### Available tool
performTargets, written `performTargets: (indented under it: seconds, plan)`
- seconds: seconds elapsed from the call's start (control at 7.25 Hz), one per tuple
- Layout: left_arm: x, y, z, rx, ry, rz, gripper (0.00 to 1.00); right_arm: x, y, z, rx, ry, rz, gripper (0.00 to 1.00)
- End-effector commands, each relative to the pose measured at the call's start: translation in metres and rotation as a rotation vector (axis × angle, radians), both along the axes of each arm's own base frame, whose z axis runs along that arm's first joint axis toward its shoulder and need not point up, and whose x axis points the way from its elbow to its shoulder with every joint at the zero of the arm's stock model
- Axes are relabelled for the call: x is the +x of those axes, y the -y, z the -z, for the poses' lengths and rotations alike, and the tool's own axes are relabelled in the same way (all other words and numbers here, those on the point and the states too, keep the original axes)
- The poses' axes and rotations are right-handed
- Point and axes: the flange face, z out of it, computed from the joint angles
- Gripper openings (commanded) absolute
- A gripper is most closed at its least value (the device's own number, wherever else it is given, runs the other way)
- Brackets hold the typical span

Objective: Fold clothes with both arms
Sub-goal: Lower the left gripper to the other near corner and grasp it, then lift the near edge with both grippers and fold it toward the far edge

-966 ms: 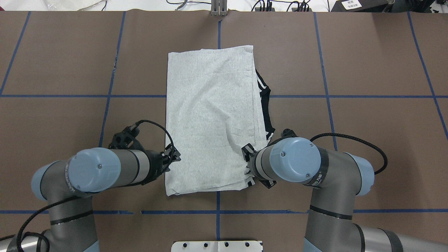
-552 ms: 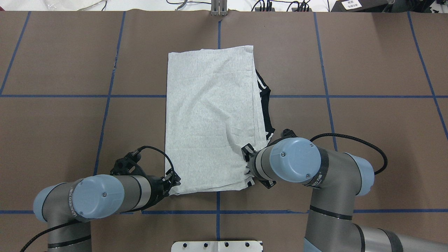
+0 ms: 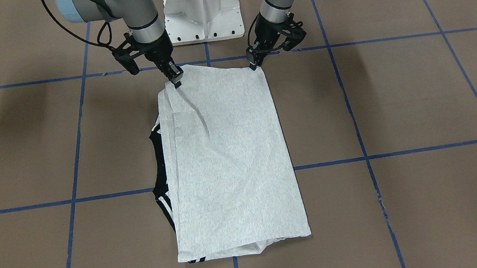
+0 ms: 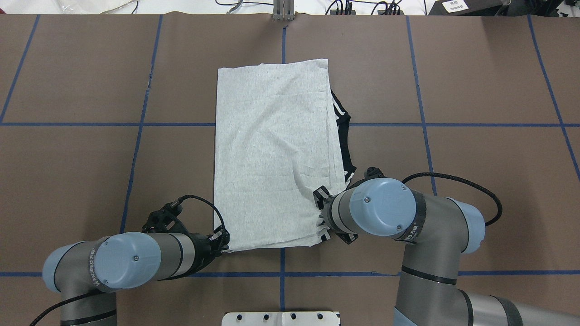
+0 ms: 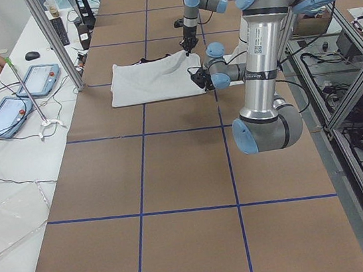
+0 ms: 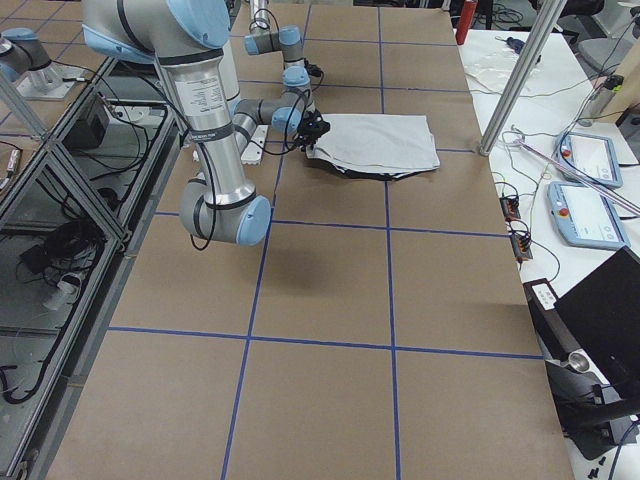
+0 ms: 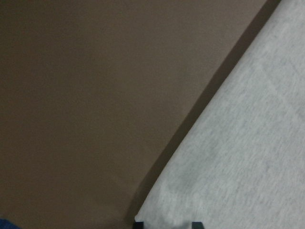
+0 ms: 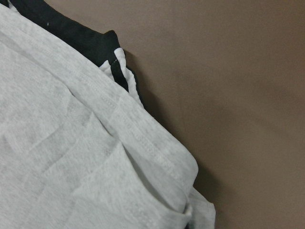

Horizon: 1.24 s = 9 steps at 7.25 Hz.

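The grey T-shirt (image 4: pixel 272 154) lies folded into a long rectangle mid-table, print hidden, black collar (image 4: pixel 342 136) poking out on its right side. It also shows in the front view (image 3: pixel 228 162). My left gripper (image 4: pixel 223 242) (image 3: pixel 253 65) stands on the shirt's near-left corner. The left wrist view shows two dark fingertips (image 7: pixel 195 224) narrowly apart with the flat cloth corner (image 7: pixel 238 157) between them. My right gripper (image 4: pixel 322 226) (image 3: pixel 176 81) is shut on the near-right corner, where the cloth (image 8: pixel 71 157) bunches and creases.
The white pedestal (image 3: pixel 202 12) stands just in front of the shirt's near edge. Blue tape lines grid the brown table. Tablets (image 5: pixel 35 79) and a metal post (image 5: pixel 53 39) stand beyond the table's far edge.
My left arm has swung back toward the robot along the shirt's left edge, from a little farther up to the near-left corner. The right arm and the shirt have not moved.
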Motion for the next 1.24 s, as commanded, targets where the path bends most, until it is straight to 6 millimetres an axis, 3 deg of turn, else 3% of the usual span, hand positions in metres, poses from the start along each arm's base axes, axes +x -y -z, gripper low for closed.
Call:
performTargets:
  seconds: [0.0,0.14,0.28,0.69,0.83,0.97,1.1]
  plan:
    - [-0.002,0.000,0.000,-0.001,0.004,0.001,0.00,0.001,0.000,-0.001,-0.001,-0.001,-0.001,0.00]
    - [-0.020,-0.004,0.017,0.006,-0.024,-0.005,0.00,0.003,-0.004,-0.001,-0.001,0.003,0.003,0.00]
    - [-0.047,-0.013,0.037,0.010,-0.070,-0.015,0.00,0.018,-0.019,-0.006,-0.040,0.018,0.004,0.00]
    - [-0.095,-0.050,0.105,-0.069,-0.189,-0.081,0.00,0.072,-0.098,0.025,-0.227,0.144,0.061,0.00]
    - [-0.119,-0.058,0.128,-0.077,-0.225,-0.109,0.00,0.099,-0.099,0.045,-0.232,0.201,0.060,0.00]
    - [-0.125,-0.046,0.145,-0.071,-0.226,-0.109,0.00,0.107,-0.081,0.042,-0.240,0.178,0.021,0.00]
    - [-0.142,0.003,0.164,-0.021,-0.223,-0.022,0.00,0.115,-0.051,0.036,-0.229,0.146,-0.036,0.00]
